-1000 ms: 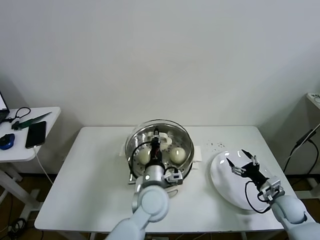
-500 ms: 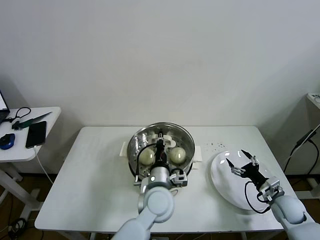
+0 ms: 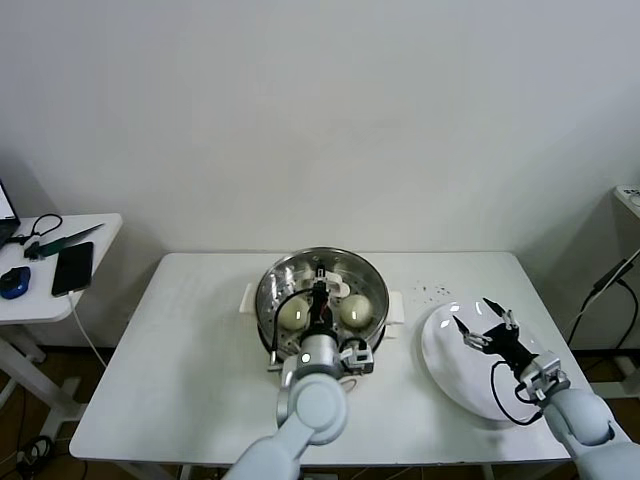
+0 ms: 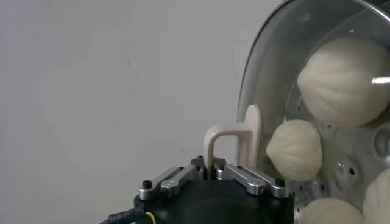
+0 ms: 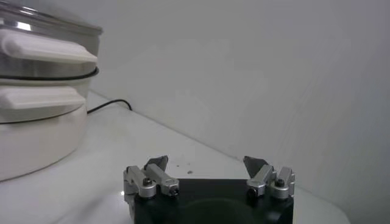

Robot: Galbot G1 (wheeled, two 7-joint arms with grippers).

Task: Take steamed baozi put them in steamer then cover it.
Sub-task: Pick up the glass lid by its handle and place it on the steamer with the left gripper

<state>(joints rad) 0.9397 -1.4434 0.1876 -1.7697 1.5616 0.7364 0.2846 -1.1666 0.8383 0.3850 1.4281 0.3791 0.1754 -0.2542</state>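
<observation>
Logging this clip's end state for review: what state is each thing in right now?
steamer: on the table, holding the buns
baozi: inside the steamer, under the glass
cover: over the steamer, handle gripped
left hand: shut on the cover's handle
right hand: open, above the plate
plate: no buns on it

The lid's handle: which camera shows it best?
The left wrist view: the cover's handle stands close up, pinched by the shut left gripper. In the head view that gripper mostly hides it over the steamer. The right wrist view shows none of it.
</observation>
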